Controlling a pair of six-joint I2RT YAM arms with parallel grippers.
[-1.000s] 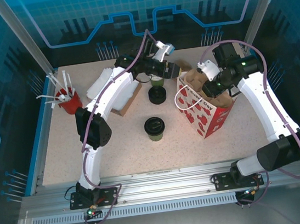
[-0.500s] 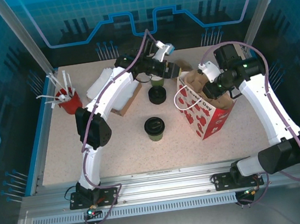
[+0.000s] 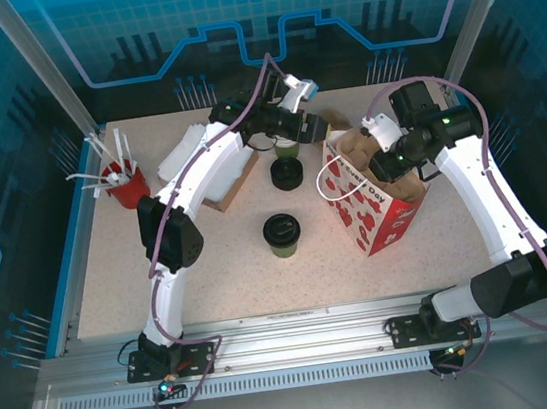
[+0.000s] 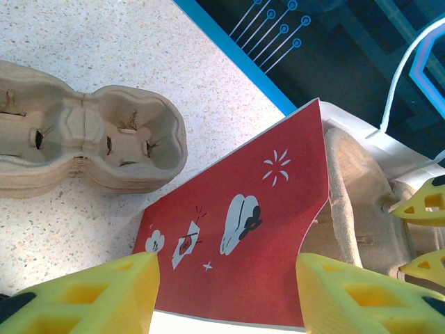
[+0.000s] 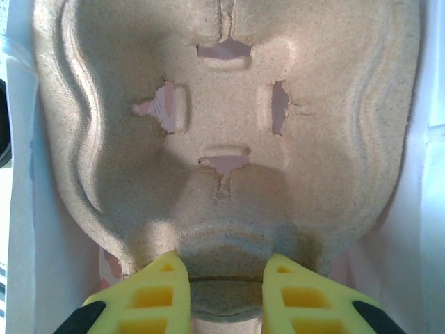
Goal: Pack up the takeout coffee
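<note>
coffee cup (image 3: 281, 233) on open tabletop (image 3: 211, 268), left claw (image 3: 316, 130) astride bag (image 3: 389, 220) rim

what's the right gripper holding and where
The right gripper pinches the pulp cup carrier at the middle of its near edge, inside the gift bag.

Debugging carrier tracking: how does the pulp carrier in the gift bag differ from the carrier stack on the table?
Place: the carrier sits inside the gift bag; the carrier stack lies flat on the table, outside it. Grip: the right gripper pinches the bagged carrier's edge; the stack is free. Both are tan moulded pulp with cup wells.
</note>
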